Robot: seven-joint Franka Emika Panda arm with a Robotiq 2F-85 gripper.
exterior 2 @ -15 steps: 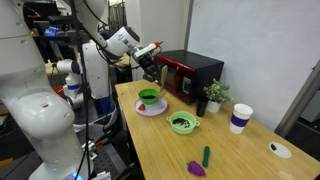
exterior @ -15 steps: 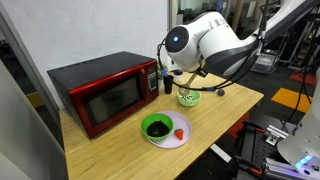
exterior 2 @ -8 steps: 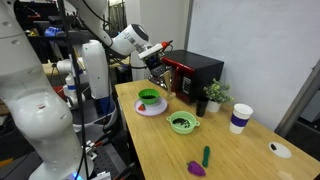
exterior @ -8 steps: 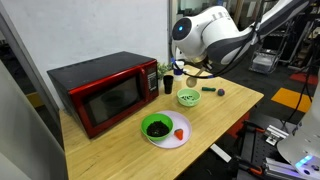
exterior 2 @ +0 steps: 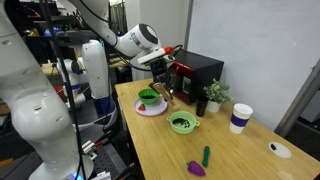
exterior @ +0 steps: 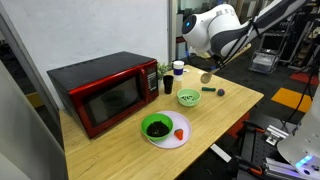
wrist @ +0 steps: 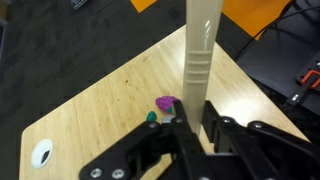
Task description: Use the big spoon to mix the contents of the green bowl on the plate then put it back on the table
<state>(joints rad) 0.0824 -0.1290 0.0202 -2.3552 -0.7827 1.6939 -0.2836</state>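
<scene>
Wrist view looks down on the table [wrist: 90, 110], well below the tool, so any drop from here is a long one. In an exterior view the red microwave [exterior: 105, 92] stands just behind the plate [exterior: 172, 144]. A wide swing on my way over could clip its front.

The plate is loose on the wood. The green bowl [exterior: 146, 124] sits loose on it, beside a small red piece [exterior: 180, 133]. If I come down off-centre or stir too hard, I expect the bowl to skid or tip, or the plate to slide.

The paler lime bowl [exterior: 188, 98] lies nearer the tool, and lowering too soon would put me in the wrong dish.

The gripper [wrist: 195, 125] is closed narrow on the pale handle of the big spoon [wrist: 198, 50]. The spoon hangs in the air near the back of the table, well apart from the green bowl. A slim handle can pivot or slip in the jaws once the tip meets resistance.

The contents [exterior: 157, 129] are a loose dark heap, and a fast stroke could flick bits onto the plate.
</scene>
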